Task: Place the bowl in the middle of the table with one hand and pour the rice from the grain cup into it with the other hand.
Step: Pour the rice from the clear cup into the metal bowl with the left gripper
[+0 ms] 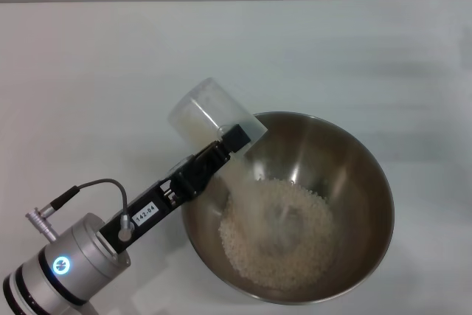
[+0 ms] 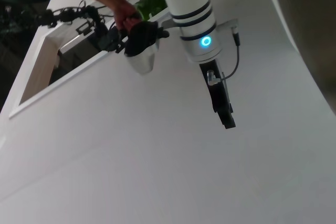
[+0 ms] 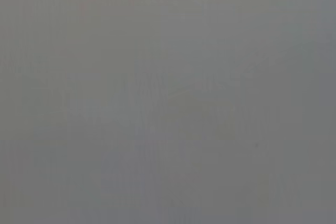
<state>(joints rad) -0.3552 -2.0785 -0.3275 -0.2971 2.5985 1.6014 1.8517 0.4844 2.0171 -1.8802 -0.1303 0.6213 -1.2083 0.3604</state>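
The steel bowl (image 1: 371, 161) stands on the white table (image 1: 88, 71), right of centre and near the front edge. A heap of rice (image 1: 276, 232) lies in its bottom. My left gripper (image 1: 227, 143) is shut on the clear grain cup (image 1: 199, 112) and holds it tipped over the bowl's left rim. A stream of rice (image 1: 240, 182) falls from the cup's mouth into the bowl, and some rice still shows inside the cup. My right gripper (image 2: 224, 109) shows only in the left wrist view, edge-on above bare table. The right wrist view is a blank grey.
In the left wrist view a person's hand (image 2: 123, 17) holds a dark device beyond the table's far edge, beside a white frame (image 2: 37, 72).
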